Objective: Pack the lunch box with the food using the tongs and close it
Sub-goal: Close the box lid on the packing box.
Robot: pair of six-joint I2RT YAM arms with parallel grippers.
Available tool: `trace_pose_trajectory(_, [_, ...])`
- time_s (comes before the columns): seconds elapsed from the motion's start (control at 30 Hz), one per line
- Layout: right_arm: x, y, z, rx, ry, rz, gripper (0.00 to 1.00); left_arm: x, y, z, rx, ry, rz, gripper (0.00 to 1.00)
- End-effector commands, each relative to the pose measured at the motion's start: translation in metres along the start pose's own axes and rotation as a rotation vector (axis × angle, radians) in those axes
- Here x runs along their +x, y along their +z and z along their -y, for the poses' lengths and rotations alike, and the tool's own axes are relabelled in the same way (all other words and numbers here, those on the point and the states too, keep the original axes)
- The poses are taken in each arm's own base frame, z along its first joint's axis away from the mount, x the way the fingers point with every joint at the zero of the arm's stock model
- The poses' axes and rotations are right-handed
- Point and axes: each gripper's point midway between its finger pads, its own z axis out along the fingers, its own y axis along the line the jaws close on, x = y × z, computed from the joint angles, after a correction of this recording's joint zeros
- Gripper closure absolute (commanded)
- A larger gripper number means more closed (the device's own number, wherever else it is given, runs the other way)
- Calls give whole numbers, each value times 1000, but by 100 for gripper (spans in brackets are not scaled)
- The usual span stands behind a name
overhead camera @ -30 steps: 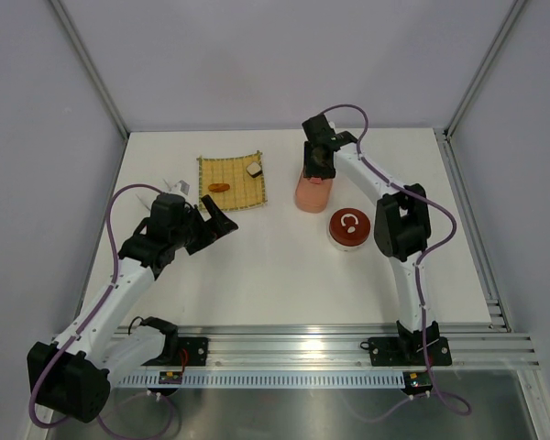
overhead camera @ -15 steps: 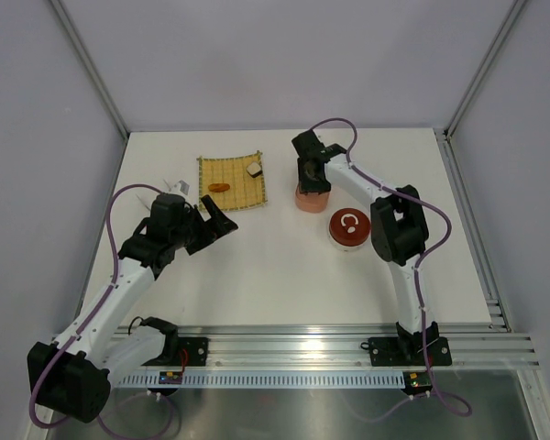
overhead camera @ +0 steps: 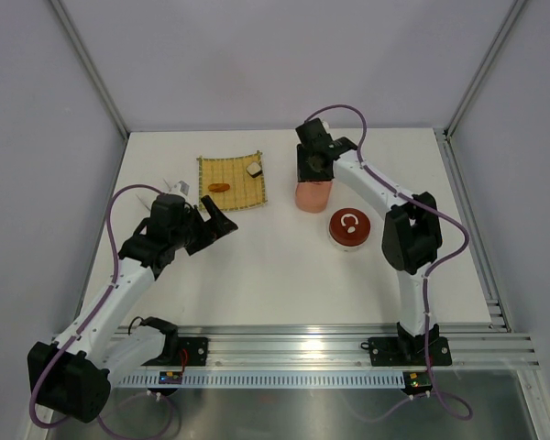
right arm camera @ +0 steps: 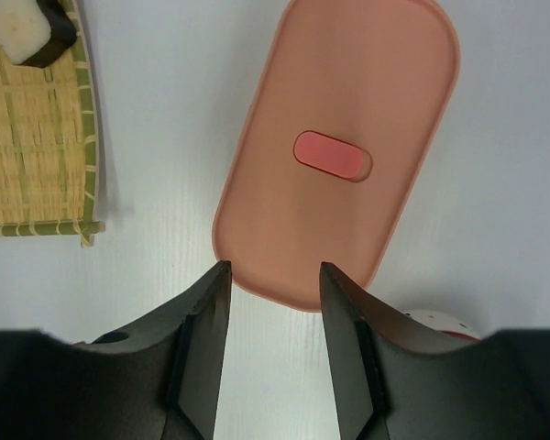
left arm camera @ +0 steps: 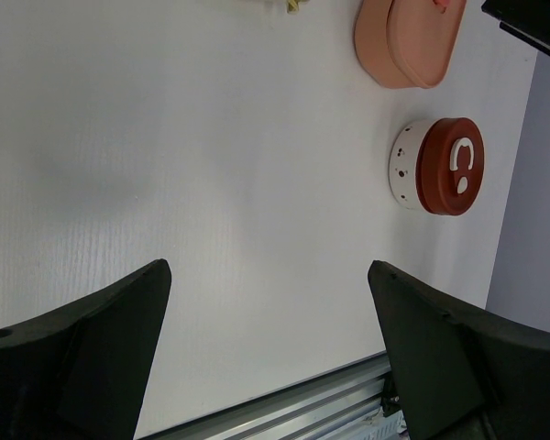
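From the overhead camera I take the lunch box (overhead camera: 313, 192) as my landmark: a pink, lidded oval near the middle of the far half of the table (overhead camera: 257, 275). My right gripper (overhead camera: 315, 163) hangs directly over it. Just left of the box is the yellow mat (overhead camera: 231, 181), holding two pieces of food: a white-and-dark block (overhead camera: 254, 169) at the corner nearest the box and an orange lump (overhead camera: 219, 187) further left. The tongs (overhead camera: 175, 186) look like the pale object beyond the mat's far-left side, partly hidden by my left gripper (overhead camera: 213, 223), so I can't read their direction. A round red-topped container (overhead camera: 349, 228) sits just near-right of the box.

On the left wrist camera, my left gripper's jaws stand wide apart with only bare table between them. The box shows in the upper right corner, well apart from it.

On the right wrist camera, the right gripper (right arm camera: 273, 302) is about half open and empty, its fingertips framing the box's near rounded end. The box's long axis runs up and slightly right, away from the fingers, with the darker pink tab (right arm camera: 333, 155) at mid-lid.

I judge the lid must come off first. I'd centre the jaws across the narrow width, descend squarely, and lift straight up so the base doesn't drag.
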Motion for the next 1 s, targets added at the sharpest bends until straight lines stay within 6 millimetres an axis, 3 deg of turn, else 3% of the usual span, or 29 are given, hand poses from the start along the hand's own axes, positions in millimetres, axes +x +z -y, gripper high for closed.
trace_pose_trajectory(0.0, [29, 22, -15, -50, -16, -68, 49, -5, -3, 3, 20, 3, 27, 7])
trace_pose_trajectory(0.13, [82, 75, -1, 47, -86, -234, 51, -4, -3, 4, 23, 5, 23, 7])
trace_pose_trajectory(0.2, [90, 78, 7, 90, -93, -266, 53, -4, -3, 3, 22, 5, 22, 7])
trace_pose_trajectory(0.3, [71, 60, 2, 51, -71, -196, 54, -4, -4, 3, 24, 5, 27, 7])
trace_pose_trajectory(0.43, [21, 15, -6, 4, -45, -68, 53, -5, -4, 5, 28, 4, 28, 7])
trace_pose_trajectory(0.6, [-20, -22, -4, -1, -30, 58, 52, -6, -4, 6, 33, 5, 26, 7])
trace_pose_trajectory(0.87, [-33, -38, 8, 6, 31, 117, 48, -7, -7, 6, 27, 14, 30, 7])
trace_pose_trajectory(0.97, [-29, -49, 19, 21, 65, 149, 31, -6, -8, 5, 25, 20, 30, 7])
